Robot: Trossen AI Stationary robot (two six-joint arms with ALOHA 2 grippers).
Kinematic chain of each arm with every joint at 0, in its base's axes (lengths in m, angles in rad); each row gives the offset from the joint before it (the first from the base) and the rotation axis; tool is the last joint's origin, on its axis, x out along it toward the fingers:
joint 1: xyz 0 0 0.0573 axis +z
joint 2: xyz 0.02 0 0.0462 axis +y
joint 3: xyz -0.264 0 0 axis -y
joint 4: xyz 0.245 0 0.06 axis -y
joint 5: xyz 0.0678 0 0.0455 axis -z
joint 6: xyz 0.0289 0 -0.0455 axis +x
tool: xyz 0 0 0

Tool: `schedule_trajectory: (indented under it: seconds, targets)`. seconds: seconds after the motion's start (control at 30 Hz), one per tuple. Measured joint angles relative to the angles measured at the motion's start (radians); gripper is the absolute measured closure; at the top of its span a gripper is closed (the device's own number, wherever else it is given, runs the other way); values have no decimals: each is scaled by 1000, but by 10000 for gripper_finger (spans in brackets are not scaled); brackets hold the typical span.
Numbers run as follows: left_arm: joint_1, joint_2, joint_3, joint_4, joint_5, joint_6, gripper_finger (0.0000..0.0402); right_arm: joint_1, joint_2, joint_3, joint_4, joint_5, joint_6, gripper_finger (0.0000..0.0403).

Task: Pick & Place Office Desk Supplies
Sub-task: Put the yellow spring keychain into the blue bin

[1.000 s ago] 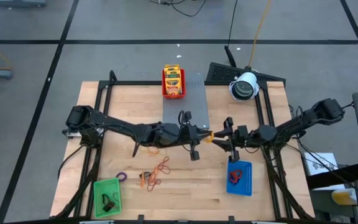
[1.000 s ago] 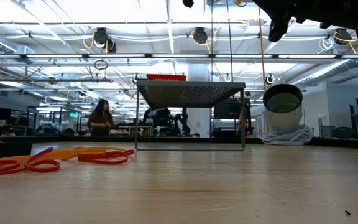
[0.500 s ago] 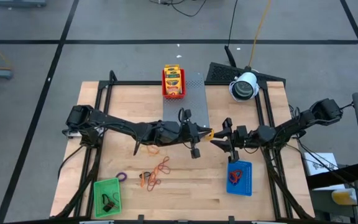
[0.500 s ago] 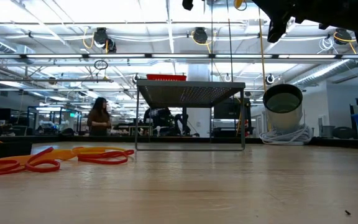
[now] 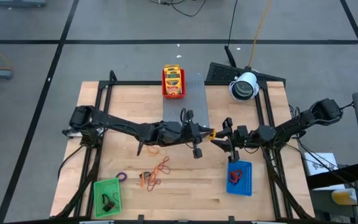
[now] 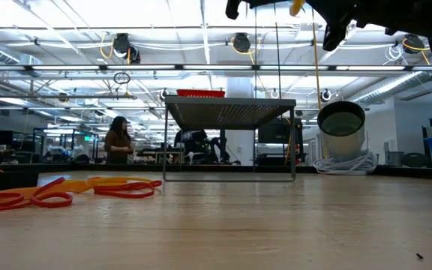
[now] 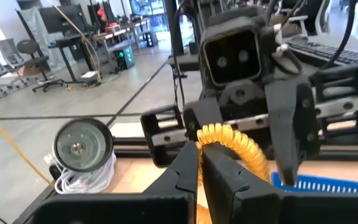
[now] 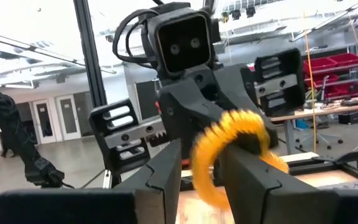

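Observation:
A yellow ribbed loop [image 7: 232, 142] hangs in mid-air over the table's middle [image 5: 211, 135], and my left gripper [image 7: 199, 163] is shut on it. My right gripper [image 8: 201, 171] faces it from the table's right, open, one finger on each side of the loop [image 8: 229, 140]; whether it touches the loop, I cannot tell. Crayon packets [image 5: 173, 79] lie in a red tray [image 5: 165, 87] on the grey perforated stand [image 5: 191, 106]. Orange and red bands [image 5: 160, 167] and a purple loop [image 5: 122, 177] lie on the wood. My left gripper pinches the loop's near arc [image 7: 205, 132] between its two fingertips. The fingers come level from the table's left. The loop stands out beyond the tips toward my right gripper, lifted clear of the table.
A green tray [image 5: 98, 190] with dark clips [image 5: 109, 202] sits at the near left. A blue tray [image 5: 246, 182] with a red band [image 5: 234, 177] sits under my right arm. A white cable spool [image 5: 245, 86] stands far right. In the low view, bands [image 6: 66, 191] lie left.

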Motion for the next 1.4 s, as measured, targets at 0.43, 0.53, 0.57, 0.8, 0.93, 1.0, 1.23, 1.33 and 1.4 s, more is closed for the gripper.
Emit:
schedule_trajectory:
  seconds: [0.43, 0.53, 0.57, 0.8, 0.93, 1.0, 1.23, 1.33, 1.4]
  targets:
    - [5, 8, 0, 15, 11, 2, 371, 0, 0, 1, -21, 1, -22, 384]
    - [5, 8, 0, 15, 11, 4, 358, 0, 0, 1, -37, 1, -11, 382]
    - [4, 8, 0, 14, 12, 5, 353, 0, 0, 1, -42, 1, -8, 385]
    - [6, 7, 0, -8, 58, 2, 276, 1, 1, 1, -67, -3, -4, 392]
    - [7, 7, 0, -10, 54, -22, 218, 2, 1, 0, -68, -11, -4, 393]
    - [9, 6, 0, -16, 54, -10, 197, 1, 0, 0, -68, -10, -4, 393]
    - [5, -63, -1, -200, 47, 16, 166, 12, -15, 0, -85, 7, -25, 393]
    - [4, -136, -1, -342, 44, 1, 165, 20, -36, 0, -105, 10, -39, 393]
    - [1, -191, -1, -428, 46, -16, 165, 21, -56, 0, -139, 8, -40, 393]
